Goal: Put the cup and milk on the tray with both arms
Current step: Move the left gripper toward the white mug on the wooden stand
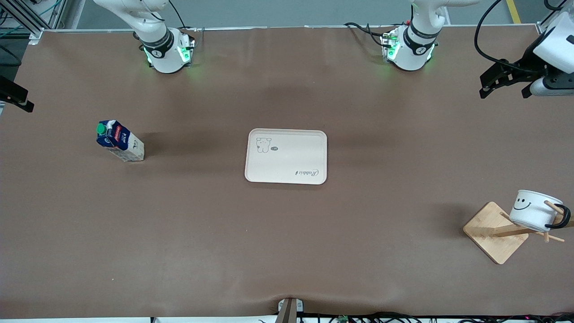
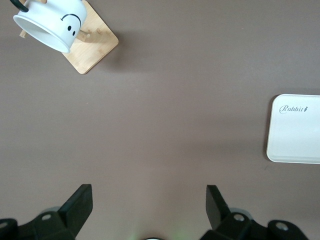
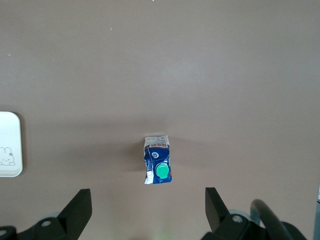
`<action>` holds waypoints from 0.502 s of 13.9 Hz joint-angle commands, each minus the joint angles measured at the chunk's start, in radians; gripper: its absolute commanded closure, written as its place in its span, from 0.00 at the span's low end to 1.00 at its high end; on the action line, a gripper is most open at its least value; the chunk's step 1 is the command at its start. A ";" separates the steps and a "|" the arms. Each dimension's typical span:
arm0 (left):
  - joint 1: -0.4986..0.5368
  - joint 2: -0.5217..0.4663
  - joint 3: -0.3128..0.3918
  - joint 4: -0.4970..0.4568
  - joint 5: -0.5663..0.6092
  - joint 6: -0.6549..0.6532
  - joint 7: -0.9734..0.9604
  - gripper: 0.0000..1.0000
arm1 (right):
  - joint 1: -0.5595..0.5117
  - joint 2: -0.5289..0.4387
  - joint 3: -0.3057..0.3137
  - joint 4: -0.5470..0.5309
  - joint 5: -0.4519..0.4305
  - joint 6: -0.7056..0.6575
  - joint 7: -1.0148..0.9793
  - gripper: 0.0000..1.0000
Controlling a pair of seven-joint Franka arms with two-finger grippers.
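Cup (image 1: 533,210) on rack (image 1: 495,232) (grippers up, open).

Cup (image 2: 50,26) and tray (image 2: 295,130) cropped in left wrist view.

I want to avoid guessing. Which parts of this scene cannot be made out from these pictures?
- Right gripper: in the front view the frame edge cuts it off; its wrist view shows only two open fingers over the table above the milk.
- Cup: its inside is turned away in the front view and seen only at a slant in the left wrist view.
- Wooden rack: its pegs run off the front view's edge.
- Tray: its small drawing is too small to read.
- Left gripper: open, high over bare table.
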 commanded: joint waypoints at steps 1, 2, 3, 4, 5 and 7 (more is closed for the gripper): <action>0.016 0.009 0.004 0.035 0.008 -0.048 0.007 0.00 | 0.004 0.008 0.008 0.008 -0.038 0.004 -0.008 0.00; 0.019 0.014 0.004 0.047 0.007 -0.048 0.004 0.00 | 0.007 0.011 0.008 0.008 -0.042 0.009 -0.009 0.00; 0.023 0.027 0.004 0.058 0.010 -0.048 0.015 0.00 | 0.007 0.013 0.008 0.008 -0.038 0.026 -0.009 0.00; 0.023 0.032 0.004 0.070 0.010 -0.048 0.001 0.00 | 0.004 0.019 0.008 0.006 -0.026 0.035 -0.006 0.00; 0.023 0.044 0.004 0.082 0.012 -0.048 -0.002 0.00 | 0.005 0.048 0.010 0.009 -0.024 0.032 -0.002 0.00; 0.050 0.054 0.003 0.084 0.004 -0.045 -0.005 0.00 | 0.012 0.053 0.012 0.016 -0.013 0.024 -0.003 0.00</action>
